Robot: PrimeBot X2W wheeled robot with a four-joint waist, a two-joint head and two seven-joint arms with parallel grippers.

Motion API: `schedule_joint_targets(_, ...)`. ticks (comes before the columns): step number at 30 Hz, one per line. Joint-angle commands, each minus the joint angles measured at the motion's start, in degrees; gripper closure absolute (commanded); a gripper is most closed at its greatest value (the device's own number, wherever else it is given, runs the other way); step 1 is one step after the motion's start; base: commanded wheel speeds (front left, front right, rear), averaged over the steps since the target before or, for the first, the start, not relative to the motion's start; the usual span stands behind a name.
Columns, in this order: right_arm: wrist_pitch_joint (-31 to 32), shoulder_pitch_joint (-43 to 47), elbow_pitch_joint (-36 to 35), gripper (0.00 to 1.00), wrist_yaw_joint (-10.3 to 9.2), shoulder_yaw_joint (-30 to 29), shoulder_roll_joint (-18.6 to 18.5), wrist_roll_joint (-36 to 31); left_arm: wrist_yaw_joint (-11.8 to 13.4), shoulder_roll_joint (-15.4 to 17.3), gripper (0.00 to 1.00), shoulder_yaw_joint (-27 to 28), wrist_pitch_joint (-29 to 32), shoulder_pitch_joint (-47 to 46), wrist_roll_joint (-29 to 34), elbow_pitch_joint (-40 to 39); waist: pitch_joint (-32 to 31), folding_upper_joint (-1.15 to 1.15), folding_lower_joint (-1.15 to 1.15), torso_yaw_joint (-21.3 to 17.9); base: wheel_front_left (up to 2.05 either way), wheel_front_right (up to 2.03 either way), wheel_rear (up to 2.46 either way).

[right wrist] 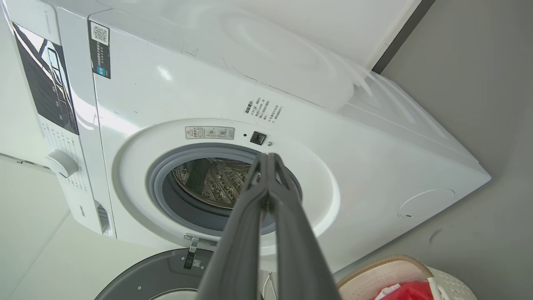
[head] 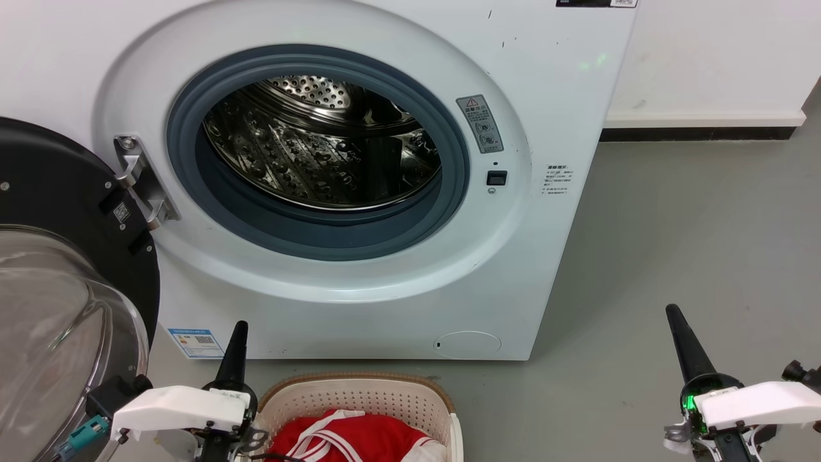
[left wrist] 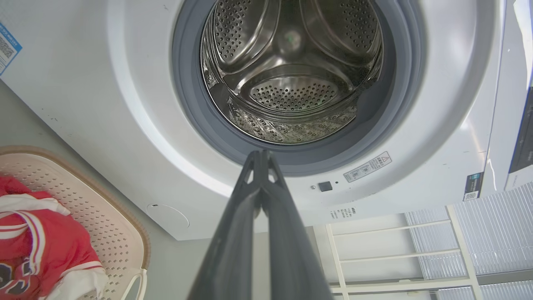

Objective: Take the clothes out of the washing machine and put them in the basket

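Head view: basket (head: 359,399) cut off below, clothes (head: 365,443) partly hidden.

my left tool (head: 239,330): long dark tapered cone, matte
my right tool (head: 673,316): same dark tapered shape
fingers (left wrist: 287,233): dark grey, small triangular cut-outs near tips
left wrist cover (head: 176,407): white plastic, small dark screws
teal plug (head: 85,436): beside black block, left wrist
right wrist cover (head: 760,401): white, dark screws
green light (head: 689,403): glowing in right black collar
metal bracket (head: 675,433): silver, under right wrist
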Motion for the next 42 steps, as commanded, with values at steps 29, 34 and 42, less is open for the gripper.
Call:
schedule_joint_targets(29, 2.1, -3.7, 3.1, 1.0, 0.01, -1.8, 0.0, 15.0, -3.1, -0.8, 1.0, 3.7, 4.0, -2.1, -14.8, 0.7, 0.3, 0.0, 0.0, 0.4, 0.0, 0.0, 0.0)
schedule_joint_targets(34, 2.4, -4.0, 3.6, 1.0, 0.0, -2.0, 0.1, 17.1, -3.5, -0.9, 1.0, 4.3, 4.6, -2.2, -16.9, 0.9, 0.3, 0.0, 0.0, 0.4, 0.0, 0.0, 0.0)
schedule_joint_targets(42, 2.9, -4.6, 4.3, 1.0, 0.0, -2.5, 0.2, 20.2, -4.0, -1.2, 1.0, 5.0, 5.4, -2.3, -20.1, 1.1, 0.4, 0.0, 0.0, 0.5, 0.0, 0.0, 0.0)
